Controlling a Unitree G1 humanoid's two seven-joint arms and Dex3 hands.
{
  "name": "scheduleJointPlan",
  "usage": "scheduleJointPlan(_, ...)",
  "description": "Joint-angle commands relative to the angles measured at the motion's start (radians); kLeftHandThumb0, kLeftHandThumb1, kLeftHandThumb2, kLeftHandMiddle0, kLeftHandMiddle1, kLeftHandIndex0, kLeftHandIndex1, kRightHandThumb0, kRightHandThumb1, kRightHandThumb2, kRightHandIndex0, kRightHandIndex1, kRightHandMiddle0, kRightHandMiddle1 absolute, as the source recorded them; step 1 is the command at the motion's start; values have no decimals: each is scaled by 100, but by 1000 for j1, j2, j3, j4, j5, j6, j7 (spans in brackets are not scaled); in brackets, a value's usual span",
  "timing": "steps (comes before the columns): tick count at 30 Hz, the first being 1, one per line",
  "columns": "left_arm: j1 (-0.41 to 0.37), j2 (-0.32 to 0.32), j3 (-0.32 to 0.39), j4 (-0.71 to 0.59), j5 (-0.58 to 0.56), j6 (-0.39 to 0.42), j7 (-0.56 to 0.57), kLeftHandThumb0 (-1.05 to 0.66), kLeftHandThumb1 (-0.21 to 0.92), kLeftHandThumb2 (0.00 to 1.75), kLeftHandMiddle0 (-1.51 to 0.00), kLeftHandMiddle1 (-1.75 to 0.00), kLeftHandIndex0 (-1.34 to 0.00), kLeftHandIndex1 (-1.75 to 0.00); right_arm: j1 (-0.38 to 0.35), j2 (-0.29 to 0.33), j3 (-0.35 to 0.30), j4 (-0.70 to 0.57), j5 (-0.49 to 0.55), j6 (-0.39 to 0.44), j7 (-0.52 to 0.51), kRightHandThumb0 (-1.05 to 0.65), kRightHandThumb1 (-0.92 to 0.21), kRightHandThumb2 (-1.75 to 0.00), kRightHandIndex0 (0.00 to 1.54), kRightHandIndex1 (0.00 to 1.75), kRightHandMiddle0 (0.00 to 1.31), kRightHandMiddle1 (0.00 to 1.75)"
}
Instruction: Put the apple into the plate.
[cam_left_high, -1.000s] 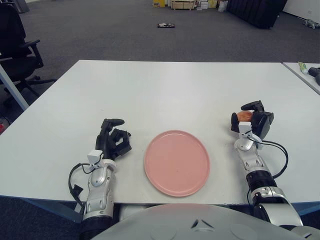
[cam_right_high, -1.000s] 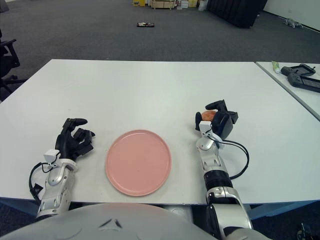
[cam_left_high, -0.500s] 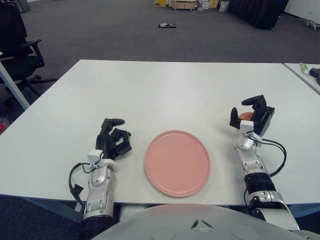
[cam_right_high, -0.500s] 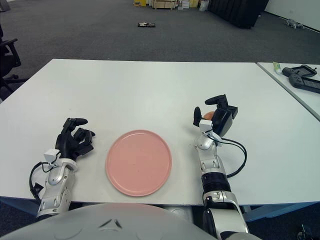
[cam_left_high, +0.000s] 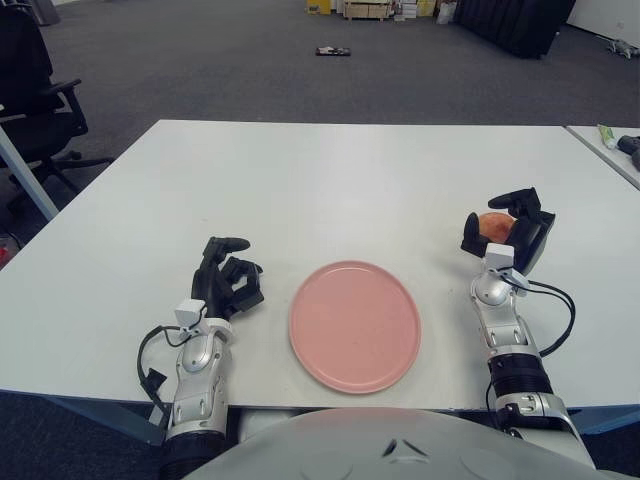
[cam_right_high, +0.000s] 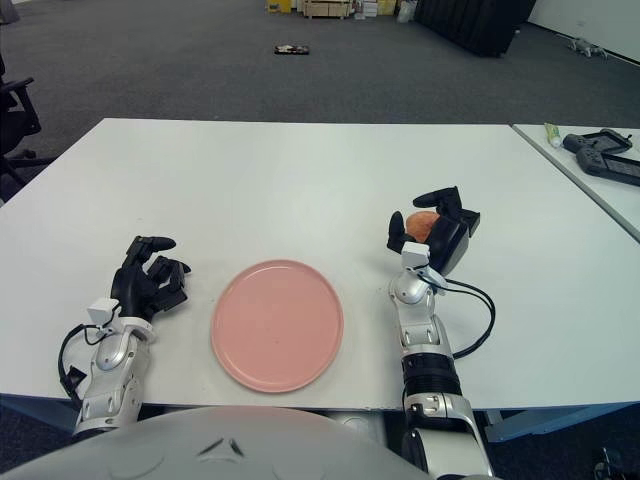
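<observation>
1. Apple (cam_right_high: 423, 222): a reddish-orange fruit sits inside the right hand (cam_right_high: 432, 232), to the right of the plate and a little farther from the robot. Only its top and one side show between the dark fingers.

2. Right hand: its fingers wrap around the apple, one finger (cam_right_high: 438, 197) arching over the top and another (cam_right_high: 397, 231) pressing the side that faces the plate. Whether the fruit is off the table (cam_left_high: 320, 180) or touching it is not clear from either eye view.

3. Plate (cam_left_high: 354, 324): a pink, round, shallow dish lies flat near the table's front edge, between the two hands. Nothing is on it. It sits well apart from the apple, with bare white tabletop between them.

4. Left hand (cam_left_high: 228, 284): it shows just left of the plate, fingers curled and holding nothing (it plays no part in this step).

5. Step in hand, as a judgement: the grasp appears made, but the apple is not yet at the plate.

6. Doing it well:
   - Lift the apple clear of the table before moving sideways, so it does not drag or roll out of the grip.
   - Travel toward the robot's left and slightly nearer, stopping over the plate's centre, not its rim.
   - Lower until the fruit touches the dish, then spread the fingers slowly; a round apple can roll off a shallow plate if dropped.
</observation>
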Motion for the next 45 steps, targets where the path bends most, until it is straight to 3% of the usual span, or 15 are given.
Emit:
scheduleJointPlan(1,3,1,-2,7,7,2,2,-1,30,135,-61,-175,-40,-175,3,2,-8,-29,-8,-2,16,0,-6,-160,83,169,57,175)
scheduleJointPlan(9,5,-1,-1,1,5,8,3,-1,29,137,-63,-175,-41,-175,25,-13,3,-91,-45,46,69,-1,-7,-158,81,173,60,167)
scheduleJointPlan(10,5,-1,-1,1,5,7,3,-1,28,138,-63,-175,-41,-175,30,-18,7,-108,-56,68,83,-1,-16,-147,74,173,55,165)
scheduleJointPlan(11,5,-1,-1,1,5,6,3,-1,28,138,-63,-175,-41,-175,34,-20,9,-121,-64,84,94,-1,-32,-127,62,174,47,162)
scheduleJointPlan(12,5,-1,-1,1,5,5,2,-1,28,138,-63,-175,-41,-175,46,-44,25,-157,-106,157,146,-1,-43,-113,53,174,42,159)
scheduleJointPlan(13,5,0,-2,2,6,4,2,-1,29,137,-63,-175,-41,-175,54,-61,35,-183,-135,209,184,-12,-43,-109,43,153,33,145)
scheduleJointPlan(15,3,0,-2,3,6,3,1,-1,31,135,-61,-175,-39,-175,73,-106,58,-236,-198,310,276,-42,-44,-98,17,79,14,95)
scheduleJointPlan(16,3,0,-2,4,6,3,2,-1,32,133,-60,-175,-38,-175,77,-113,61,-250,-210,331,296,-51,-44,-95,11,53,9,76)
scheduleJointPlan(17,2,-1,-2,3,5,5,3,-1,33,132,-59,-175,-37,-175,85,-140,73,-271,-244,376,348,-58,-41,-92,9,43,7,70)
scheduleJointPlan(19,1,-3,-2,3,6,8,6,-1,36,128,-57,-175,-35,-175,95,-180,94,-304,-300,458,430,-77,-50,-74,4,17,3,28)
scheduleJointPlan(21,-1,-3,-3,4,8,11,9,-1,37,128,-57,-175,-35,-175,87,-222,120,-333,-379,569,527,-85,-54,-64,2,9,1,15)
scheduleJointPlan(26,-4,-4,-6,9,11,9,10,-1,38,127,-55,-175,-34,-175,44,-263,160,-363,-473,725,665,-97,-61,-44,0,1,0,2)
scheduleJointPlan(32,-7,-8,-6,12,7,3,7,-1,40,124,-53,-175,-33,-175,5,-269,191,-374,-517,825,734,-96,-59,-36,0,0,0,0)
scheduleJointPlan(37,-7,-10,-8,12,18,4,17,-1,35,130,-58,-175,-37,-175,-51,-264,204,-279,-509,841,718,-90,-54,-34,0,0,0,0)
scheduleJointPlan(45,-7,-14,-3,9,14,14,24,-1,32,133,-60,-175,-39,-175,-124,-290,228,-120,-500,830,707,-85,-45,-48,0,0,0,0)
